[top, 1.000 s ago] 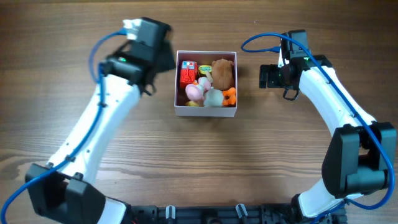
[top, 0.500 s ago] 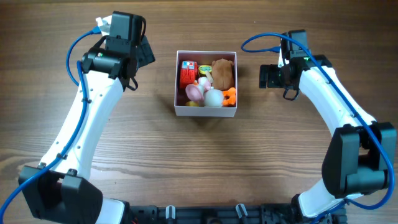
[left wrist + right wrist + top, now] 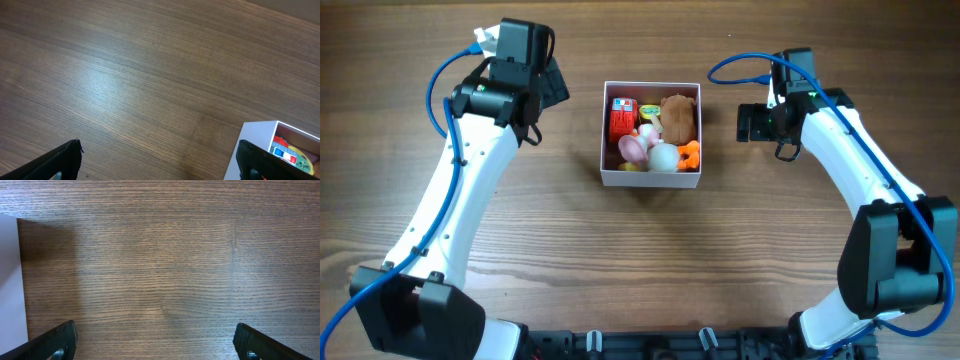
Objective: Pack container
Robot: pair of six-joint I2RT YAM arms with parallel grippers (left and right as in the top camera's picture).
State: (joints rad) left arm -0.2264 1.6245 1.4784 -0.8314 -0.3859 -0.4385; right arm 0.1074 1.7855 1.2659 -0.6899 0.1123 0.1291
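The container (image 3: 650,180) is a small square white-walled box at the table's middle back, seen in the overhead view. It holds several toys: a red block (image 3: 622,117), a brown plush (image 3: 678,115), a pink toy (image 3: 633,147), a white ball (image 3: 663,156) and an orange toy (image 3: 689,153). My left gripper (image 3: 552,85) is open and empty just left of the box. The left wrist view shows its fingers spread (image 3: 160,162) over bare wood, with the container's corner (image 3: 257,132) at the right. My right gripper (image 3: 748,122) is open and empty just right of the box. In the right wrist view (image 3: 157,342) the container wall (image 3: 10,280) is at the left edge.
The wooden table (image 3: 640,260) surrounds the box. Both arms reach in from the front edge, the left arm (image 3: 460,210) on the left side and the right arm (image 3: 860,170) on the right side.
My left gripper moved left, away from the container's left edge, then held still. The right arm and the toys have not moved.
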